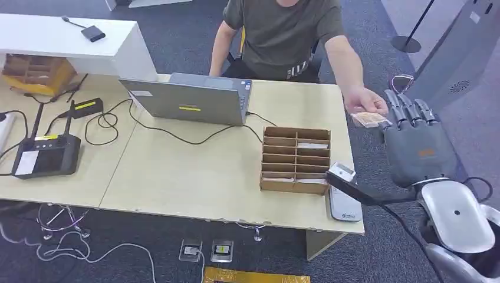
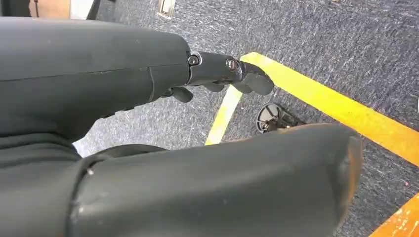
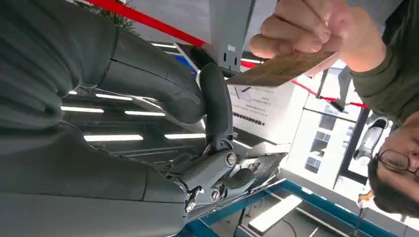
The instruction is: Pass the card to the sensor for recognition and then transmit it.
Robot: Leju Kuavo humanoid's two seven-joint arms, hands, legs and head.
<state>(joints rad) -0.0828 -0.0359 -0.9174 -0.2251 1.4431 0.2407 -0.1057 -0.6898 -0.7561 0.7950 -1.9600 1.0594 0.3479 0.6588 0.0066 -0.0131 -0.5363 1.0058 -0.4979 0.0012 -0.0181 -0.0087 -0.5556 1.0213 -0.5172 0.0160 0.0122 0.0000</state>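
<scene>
A tan card (image 1: pixel 368 119) is gripped by a person's hand (image 1: pixel 367 101) just past the table's right edge. My right hand (image 1: pixel 415 138) is raised beside it with the index finger bent to meet the thumb; their tips are close together at the card's near end (image 3: pixel 281 69). The sensor, a white reader pad (image 1: pixel 344 207) under a black scanner arm (image 1: pixel 354 188), stands at the table's front right corner, below my right hand. My left hand (image 2: pixel 222 74) hangs over the carpet, holding nothing, its fingers away from the thumb.
A brown slotted card box (image 1: pixel 295 159) sits left of the sensor. A grey laptop (image 1: pixel 191 99) with cables, a black handheld controller (image 1: pixel 44 154) and a white raised shelf (image 1: pixel 71 36) take up the table's middle and left. The person sits behind the far edge.
</scene>
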